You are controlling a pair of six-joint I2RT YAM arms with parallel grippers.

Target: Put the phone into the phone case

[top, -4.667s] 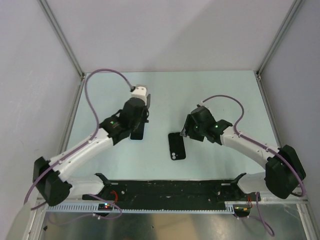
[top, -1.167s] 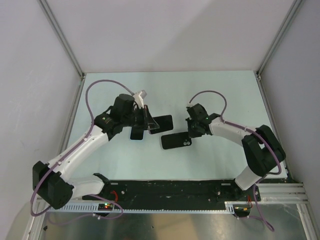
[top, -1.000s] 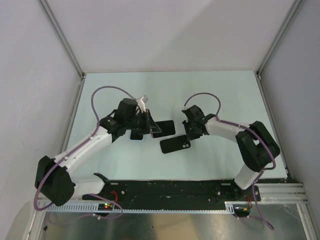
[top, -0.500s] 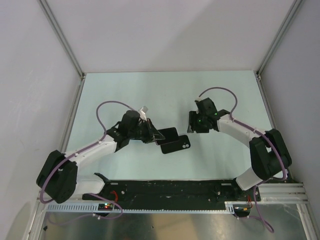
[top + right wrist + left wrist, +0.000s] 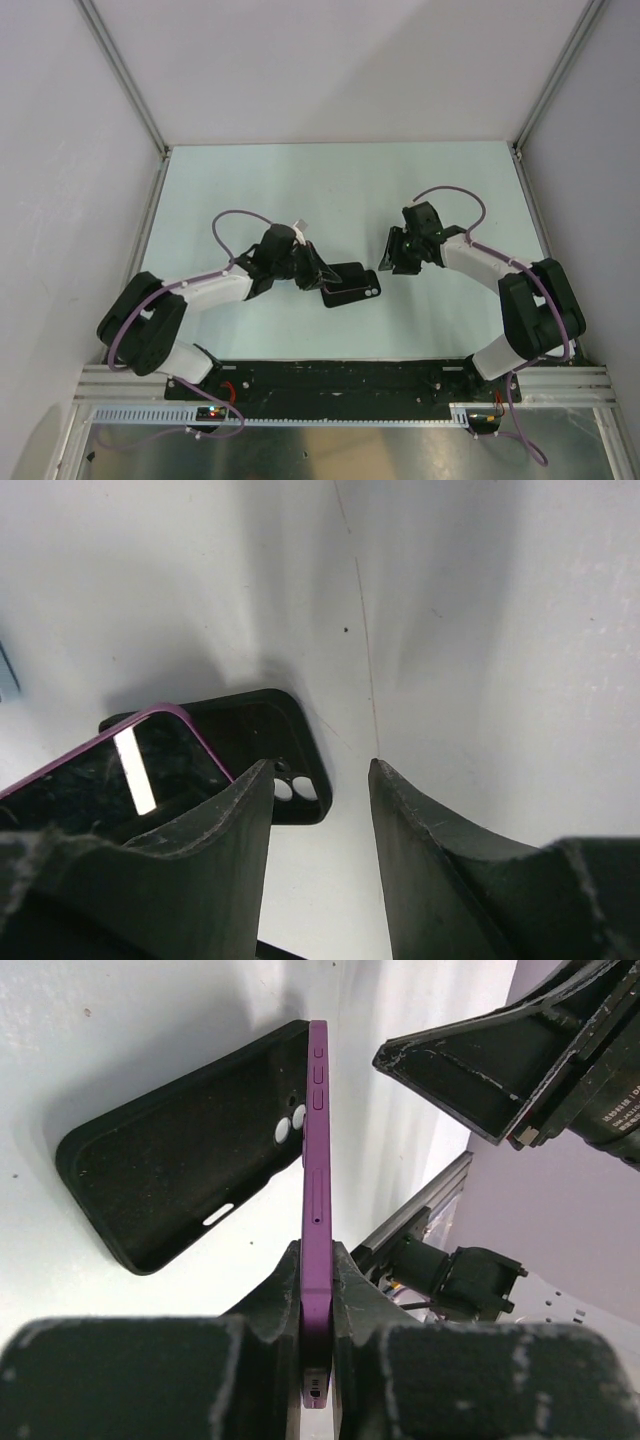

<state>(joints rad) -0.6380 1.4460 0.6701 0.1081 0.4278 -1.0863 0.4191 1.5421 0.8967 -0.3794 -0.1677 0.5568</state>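
The black phone case (image 5: 352,291) lies flat on the table with its open side up and two camera holes at its right end; it also shows in the left wrist view (image 5: 185,1170) and the right wrist view (image 5: 270,750). My left gripper (image 5: 318,277) is shut on the purple phone (image 5: 316,1210), held edge-on just above the case's left part; the phone also shows in the right wrist view (image 5: 120,770). My right gripper (image 5: 392,258) is open and empty, just right of the case's camera end (image 5: 320,765).
The pale table surface (image 5: 340,190) is bounded by grey walls and metal posts. A black rail (image 5: 330,385) runs along the near edge. Purple cables loop above both arms.
My left gripper has carried the phone right and down until it overlaps the case. My right gripper has turned the case and drawn back to the right.
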